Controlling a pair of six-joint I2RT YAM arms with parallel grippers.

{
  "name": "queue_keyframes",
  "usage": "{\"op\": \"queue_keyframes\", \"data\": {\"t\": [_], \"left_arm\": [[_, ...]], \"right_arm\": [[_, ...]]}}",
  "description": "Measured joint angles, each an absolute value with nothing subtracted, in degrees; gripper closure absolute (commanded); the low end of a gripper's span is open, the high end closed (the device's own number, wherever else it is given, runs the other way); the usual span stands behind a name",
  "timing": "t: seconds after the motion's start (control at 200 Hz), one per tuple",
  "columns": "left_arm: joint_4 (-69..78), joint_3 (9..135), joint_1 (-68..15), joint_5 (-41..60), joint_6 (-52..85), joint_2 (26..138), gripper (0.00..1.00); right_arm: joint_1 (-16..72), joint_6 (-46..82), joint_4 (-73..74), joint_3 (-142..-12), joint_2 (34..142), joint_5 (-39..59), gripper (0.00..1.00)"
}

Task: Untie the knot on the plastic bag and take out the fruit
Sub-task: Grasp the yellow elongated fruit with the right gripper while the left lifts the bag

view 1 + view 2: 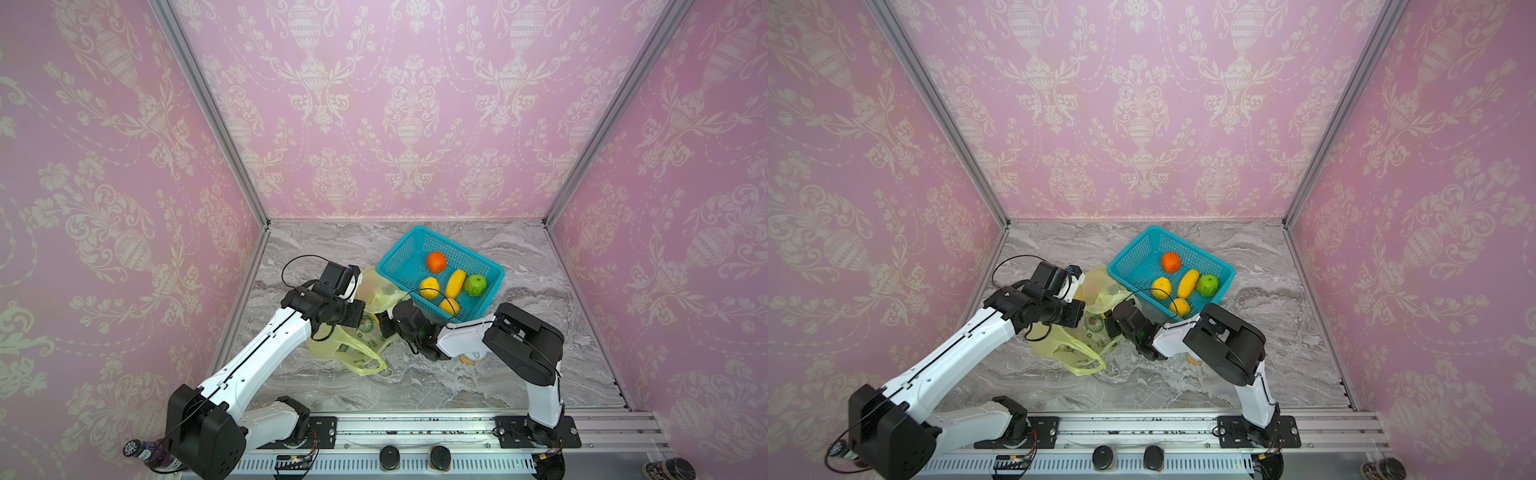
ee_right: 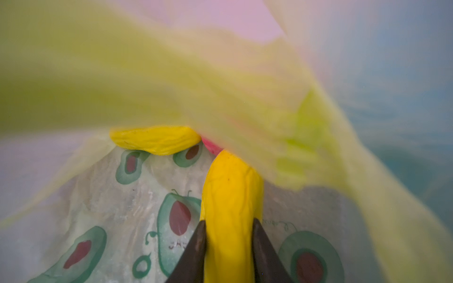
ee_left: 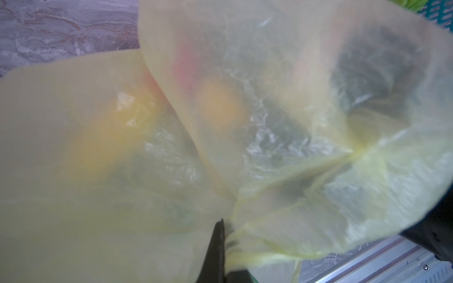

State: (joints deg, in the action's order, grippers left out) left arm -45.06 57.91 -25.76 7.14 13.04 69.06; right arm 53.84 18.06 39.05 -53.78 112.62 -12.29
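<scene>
Pink walls (image 1: 411, 104) with cream urn-and-vine wallpaper fill the upper frame — silver corner posts (image 1: 208, 108) between them — above a grey marbled floor (image 1: 415, 386).

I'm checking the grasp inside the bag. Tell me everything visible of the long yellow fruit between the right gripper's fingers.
The long yellow fruit is glossy and faintly ridged. It lies on the printed film of the plastic bag, under its raised upper layer. The dark fingers of the right gripper press both its sides. Its far end meets a pink-red fruit.
</scene>
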Motion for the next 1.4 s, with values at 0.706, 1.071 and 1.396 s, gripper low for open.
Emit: {"op": "queue_keyframes", "data": {"t": [0.706,1.071,1.396], "left_arm": [[-46.0,58.0,-25.8,5.5,13.0,68.4,1.0],[-46.1,58.1,-24.8,3.0,13.0,63.6,1.0],[-45.2,58.1,-24.8,2.4,13.0,58.3,1.0]], "right_arm": [[63.3,4.1,55.0,-38.9,102.2,-1.3,0.82],[62.8,1.1,53.9,-44.4,108.6,-4.9,0.83],[60.0,2.8,44.4,-51.9,114.2,-4.9,0.88]]}}
